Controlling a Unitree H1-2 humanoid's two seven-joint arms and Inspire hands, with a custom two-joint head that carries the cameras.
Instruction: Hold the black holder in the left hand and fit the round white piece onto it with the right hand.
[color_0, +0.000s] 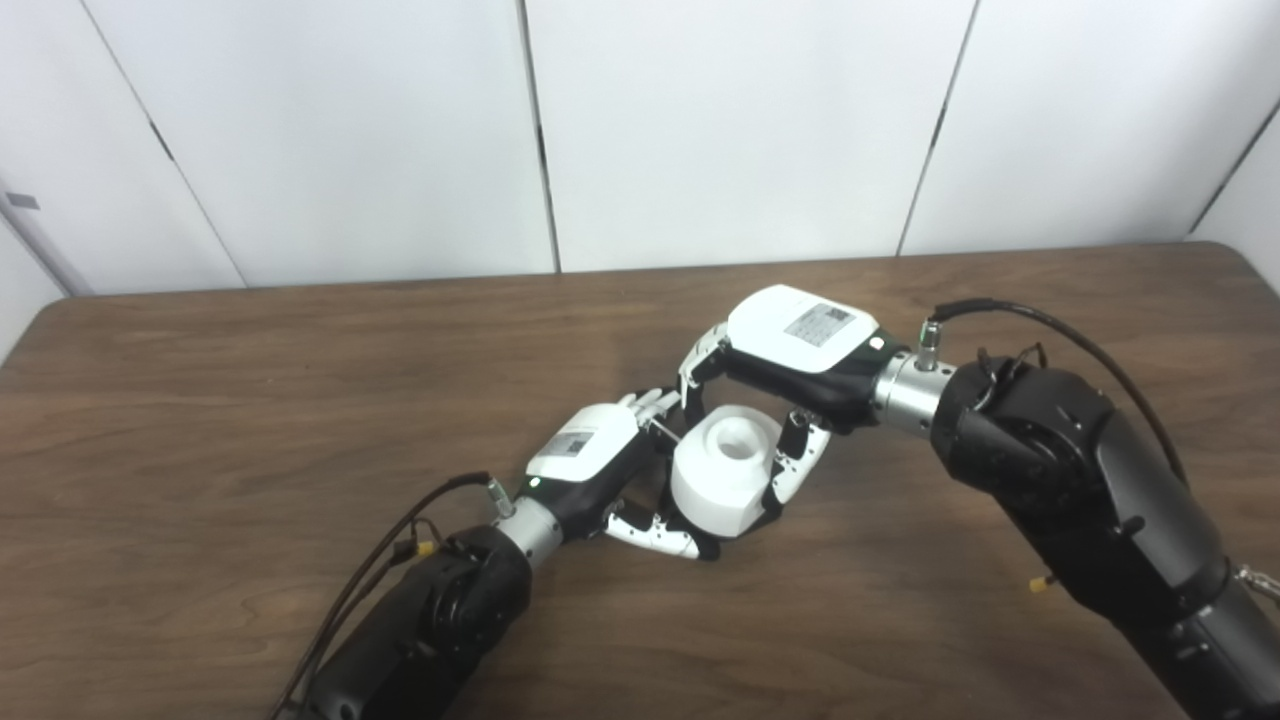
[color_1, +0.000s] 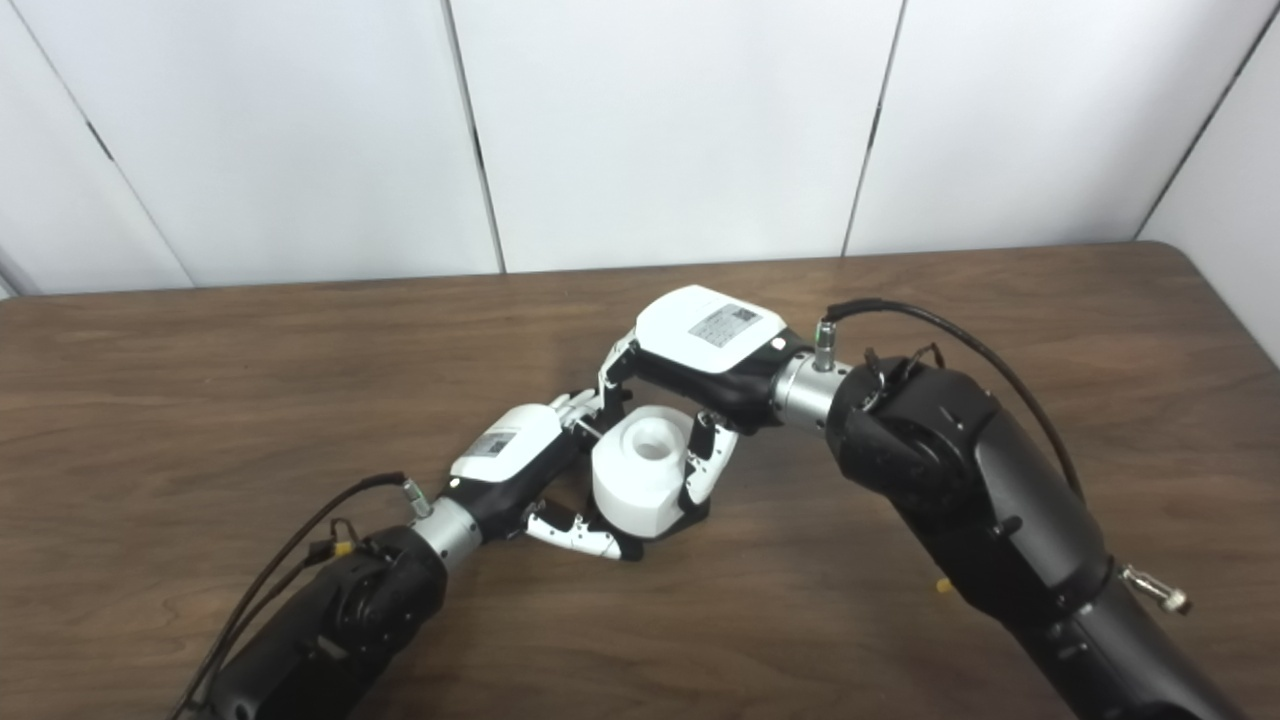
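Note:
The round white piece (color_0: 725, 470), a short cylinder with a hollow in its top, stands at the table's middle between both hands. Only a dark sliver of the black holder (color_1: 692, 519) shows under its lower right edge; the rest is hidden. My left hand (color_0: 590, 455) comes in from the lower left, with its fingers behind the piece's base and its thumb (color_0: 660, 540) curled in front, closed around the holder. My right hand (color_0: 790, 350) reaches in from the right, with its fingers and thumb closed on the white piece's sides.
The brown wooden table (color_0: 250, 400) stretches to both sides, and white wall panels (color_0: 700, 130) stand behind its far edge. Black cables loop from both wrists, and the bulky right forearm (color_0: 1080, 480) lies over the table's right front.

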